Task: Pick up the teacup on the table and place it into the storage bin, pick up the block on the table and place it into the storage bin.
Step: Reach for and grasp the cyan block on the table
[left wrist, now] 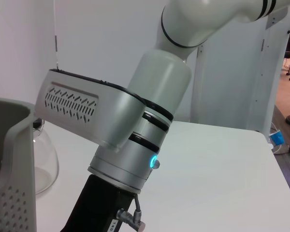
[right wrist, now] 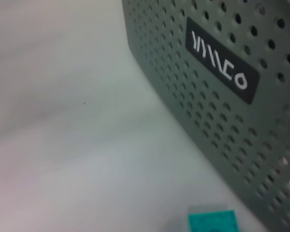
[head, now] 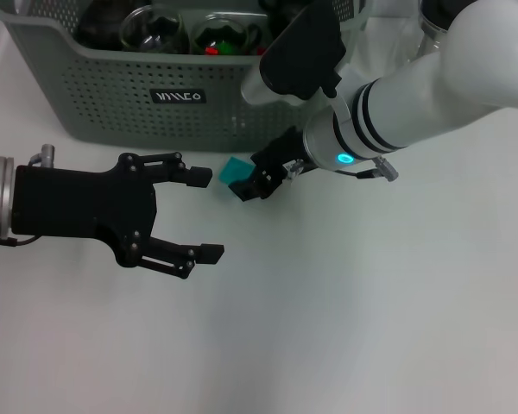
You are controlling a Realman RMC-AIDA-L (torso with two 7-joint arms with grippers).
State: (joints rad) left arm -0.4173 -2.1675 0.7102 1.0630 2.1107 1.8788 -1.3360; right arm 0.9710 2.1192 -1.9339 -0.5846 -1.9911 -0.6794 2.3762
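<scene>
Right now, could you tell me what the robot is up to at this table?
The right hand is down at the table beside the teal block, which lies just in front of the storage bin. It has not yet closed on the block. The left hand hovers over the table nearby, fingers spread open and holding nothing. Glass items already sit inside the bin, so the block looks like the next piece to go in.

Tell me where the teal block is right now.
In the head view the teal block lies on the white table just in front of the storage bin, near centre, with the right gripper at it and the open left gripper just to its left.
</scene>
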